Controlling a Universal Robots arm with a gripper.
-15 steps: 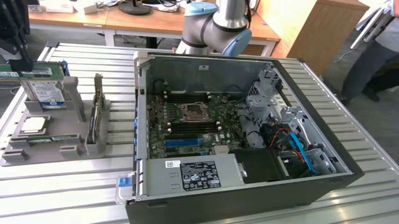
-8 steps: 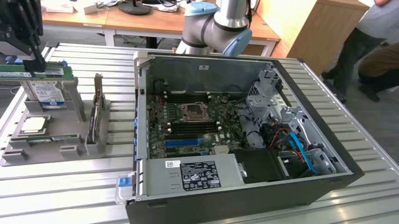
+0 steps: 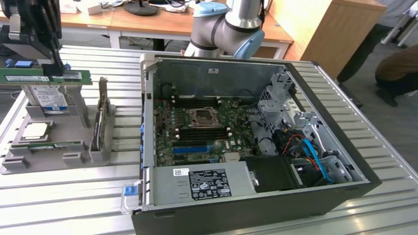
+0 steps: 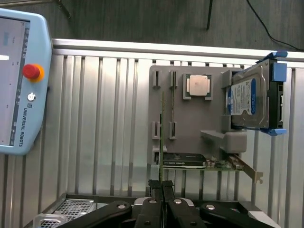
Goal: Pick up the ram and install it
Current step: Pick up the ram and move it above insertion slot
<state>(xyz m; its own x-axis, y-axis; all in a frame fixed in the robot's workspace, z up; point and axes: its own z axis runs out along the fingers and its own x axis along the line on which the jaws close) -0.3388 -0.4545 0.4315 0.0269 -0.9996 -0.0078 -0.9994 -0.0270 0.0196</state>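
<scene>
The ram point(image 3: 39, 77) is a slim green stick held level above the grey parts holder point(image 3: 58, 157) at the exterior view's left. My gripper point(image 3: 58, 72) is shut on its top edge. In the wrist view the ram point(image 4: 162, 137) shows edge-on, a thin line running out from my gripper point(image 4: 161, 186), whose dark fingers point(image 4: 153, 190) are pressed against both of its faces. The open computer case point(image 3: 149, 122) lies to the exterior view's right, with the motherboard point(image 3: 171, 128) and its memory slots point(image 3: 230, 127) exposed.
On the holder sit a second green stick point(image 3: 56, 145), a processor point(image 3: 34, 129), a hard drive point(image 3: 47, 98) and an upright expansion card point(image 3: 101, 117). A teach pendant point(image 4: 19, 80) lies on the ribbed table. A person point(image 3: 398, 68) stands at the far right.
</scene>
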